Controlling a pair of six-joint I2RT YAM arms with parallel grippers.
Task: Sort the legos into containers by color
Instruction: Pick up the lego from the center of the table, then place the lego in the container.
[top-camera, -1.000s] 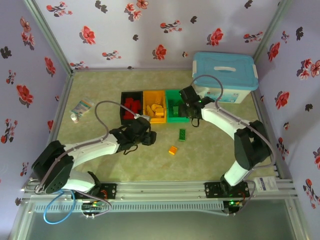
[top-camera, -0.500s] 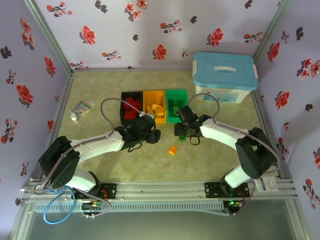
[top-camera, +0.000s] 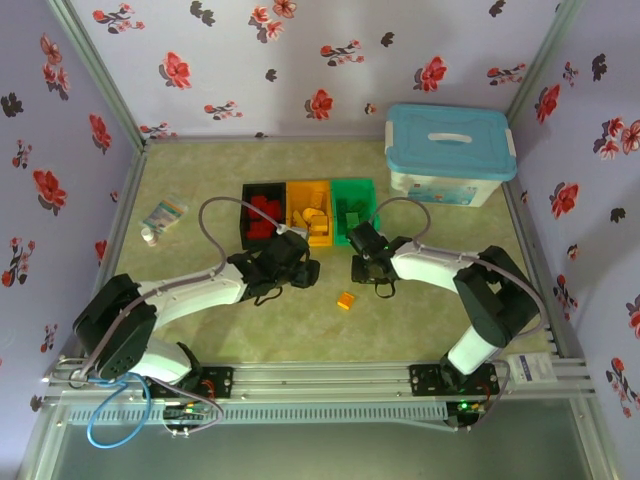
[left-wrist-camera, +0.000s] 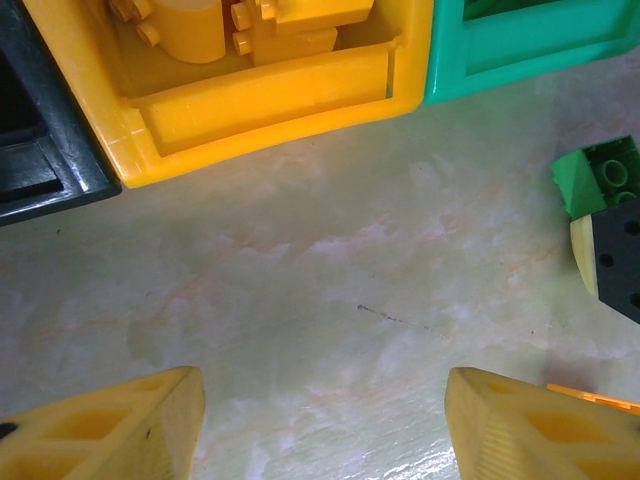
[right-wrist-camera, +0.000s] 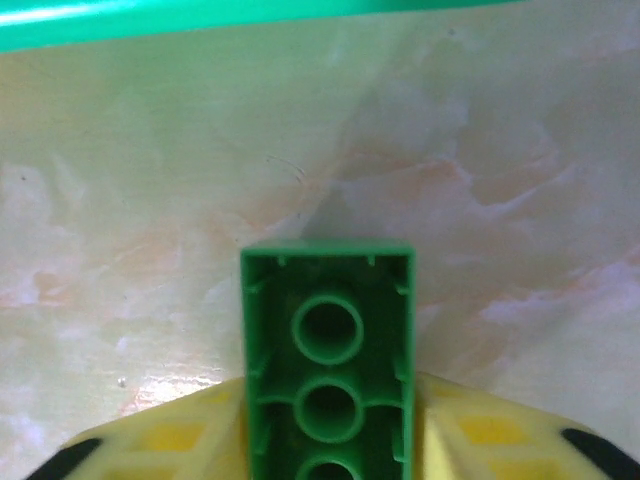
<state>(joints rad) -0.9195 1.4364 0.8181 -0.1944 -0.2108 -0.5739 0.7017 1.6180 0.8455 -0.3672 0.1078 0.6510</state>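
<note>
the green lego (right-wrist-camera: 327, 330) was pinched in the right gripper (right-wrist-camera: 327, 425), bound for the green bin (right-wrist-camera: 250, 12) at twelve o'clock, left gripper (left-wrist-camera: 320, 420) held wide and empty.

No words or numbers clear enough to read. A sticker (top-camera: 452, 195) on the front of the big white box (top-camera: 408, 182), too small and blurry to make out. A white tag (top-camera: 527, 367) on the metal rail (top-camera: 330, 378) at the near right, with tiny dark print, also too small. Some print on the little packet (top-camera: 163, 213) at the left, not clear either.
</note>
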